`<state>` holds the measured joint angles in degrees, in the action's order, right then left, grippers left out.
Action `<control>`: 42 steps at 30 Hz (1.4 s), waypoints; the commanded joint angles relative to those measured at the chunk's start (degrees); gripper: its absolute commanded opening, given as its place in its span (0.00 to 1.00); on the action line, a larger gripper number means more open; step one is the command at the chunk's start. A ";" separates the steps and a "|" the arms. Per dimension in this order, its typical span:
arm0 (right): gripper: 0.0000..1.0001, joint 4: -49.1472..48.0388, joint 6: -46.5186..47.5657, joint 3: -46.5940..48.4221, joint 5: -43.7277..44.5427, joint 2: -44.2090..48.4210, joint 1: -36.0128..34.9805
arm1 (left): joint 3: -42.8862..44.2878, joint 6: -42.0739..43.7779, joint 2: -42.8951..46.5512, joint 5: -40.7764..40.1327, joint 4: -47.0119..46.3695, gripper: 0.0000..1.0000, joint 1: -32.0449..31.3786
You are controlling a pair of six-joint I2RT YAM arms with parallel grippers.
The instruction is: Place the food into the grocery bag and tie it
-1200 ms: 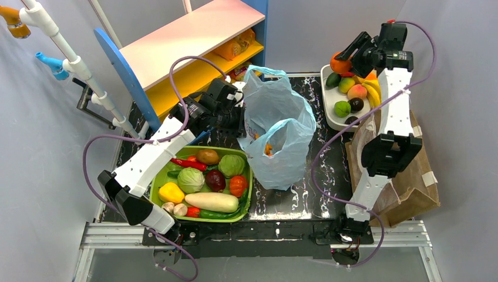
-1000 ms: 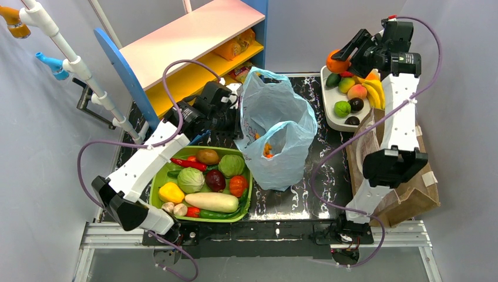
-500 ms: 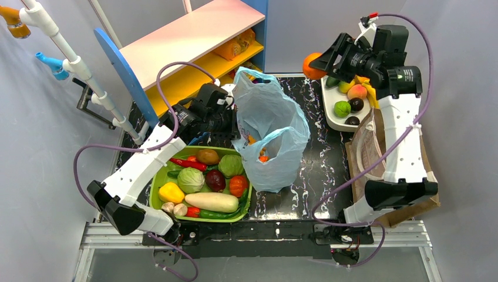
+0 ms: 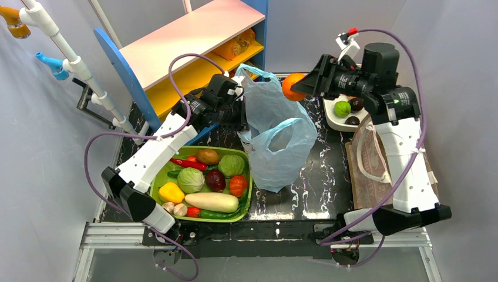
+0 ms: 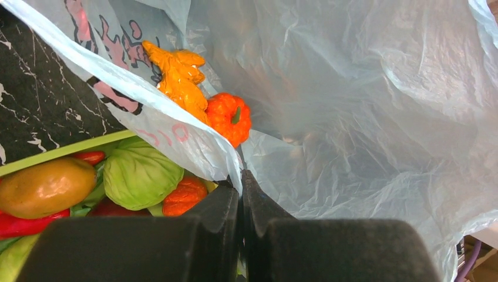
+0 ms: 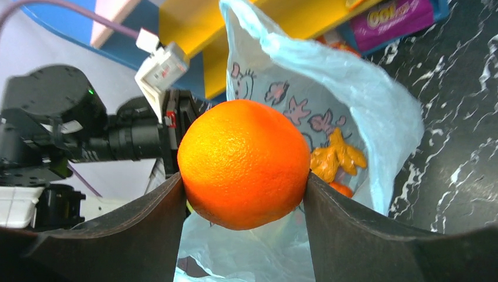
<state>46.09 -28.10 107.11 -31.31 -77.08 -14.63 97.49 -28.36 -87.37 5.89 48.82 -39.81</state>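
The light-blue grocery bag (image 4: 276, 132) stands open in the middle of the black table. My left gripper (image 4: 239, 114) is shut on the bag's left rim (image 5: 226, 158) and holds it up. Inside the bag lie a yellow ginger-like piece (image 5: 179, 79) and a small orange pumpkin (image 5: 229, 116). My right gripper (image 4: 298, 87) is shut on the orange (image 4: 293, 86), which hangs in the air just right of the bag's upper rim. In the right wrist view the orange (image 6: 244, 163) fills the space between the two fingers, with the bag's mouth (image 6: 329, 117) below it.
A green tray (image 4: 246, 202) of vegetables lies at the front left. At the back right a white tray (image 4: 330, 120) holds more fruit. A brown paper bag (image 4: 414, 182) lies at the right. A yellow-and-blue shelf (image 4: 194, 59) stands behind the left arm.
My right gripper has carried the orange leftward from over the white fruit tray to beside the bag's upper rim. The left gripper kept its hold on the rim and shifted slightly.
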 commanded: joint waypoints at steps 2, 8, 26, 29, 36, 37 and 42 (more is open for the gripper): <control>0.28 -2.30 2.68 -4.28 -1.63 0.65 -3.84 | 3.64 1.63 -0.99 1.87 0.34 0.00 0.22; 0.65 -1.46 4.07 -6.37 -0.03 0.32 -6.99 | 3.25 1.77 -1.09 2.41 -0.35 0.00 0.23; 0.85 1.01 6.39 -5.71 5.91 -4.57 -13.84 | 2.24 2.26 0.86 8.89 -2.99 0.00 0.17; 0.85 1.20 6.20 -5.01 6.78 -5.94 -14.72 | 1.98 2.25 1.11 10.23 -3.77 0.00 0.21; 0.87 3.19 6.90 -2.56 8.84 -6.42 -16.30 | 0.93 2.23 1.71 10.47 -3.62 0.00 0.19; 0.87 3.27 7.10 -2.14 9.48 -6.22 -16.31 | 0.75 2.25 1.88 10.39 -3.53 0.00 0.22; 0.88 3.66 8.05 0.78 14.34 -4.76 -16.23 | -0.25 2.39 2.55 10.07 -3.37 0.00 0.20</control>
<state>50.63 -21.80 103.24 -21.58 -84.58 -30.83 98.19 -26.79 -88.05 15.33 45.21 -39.81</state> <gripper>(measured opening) 0.876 0.008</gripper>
